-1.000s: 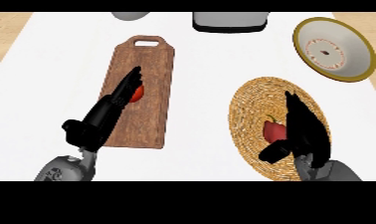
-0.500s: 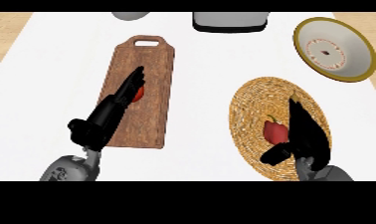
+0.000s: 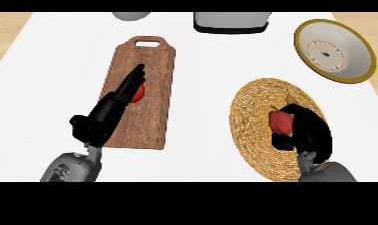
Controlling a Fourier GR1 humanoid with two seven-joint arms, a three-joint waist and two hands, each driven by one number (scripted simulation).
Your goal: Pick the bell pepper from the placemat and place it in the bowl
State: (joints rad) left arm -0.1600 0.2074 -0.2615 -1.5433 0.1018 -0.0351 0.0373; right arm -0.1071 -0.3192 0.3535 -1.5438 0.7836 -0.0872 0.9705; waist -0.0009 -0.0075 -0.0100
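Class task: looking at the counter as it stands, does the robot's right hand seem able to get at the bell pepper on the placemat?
Probably yes: the right hand already curls beside the bell pepper on the placemat, nothing between them.

Left hand (image 3: 111,109) flat with straight fingers; right hand (image 3: 306,131) curled, grasping.

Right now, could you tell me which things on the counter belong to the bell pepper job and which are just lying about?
Belong to the job:
bell pepper
woven placemat
bowl
right hand, curled round the pepper

Just lying about:
cutting board
red item beside the straight-fingered left hand
grey dish
grey appliance
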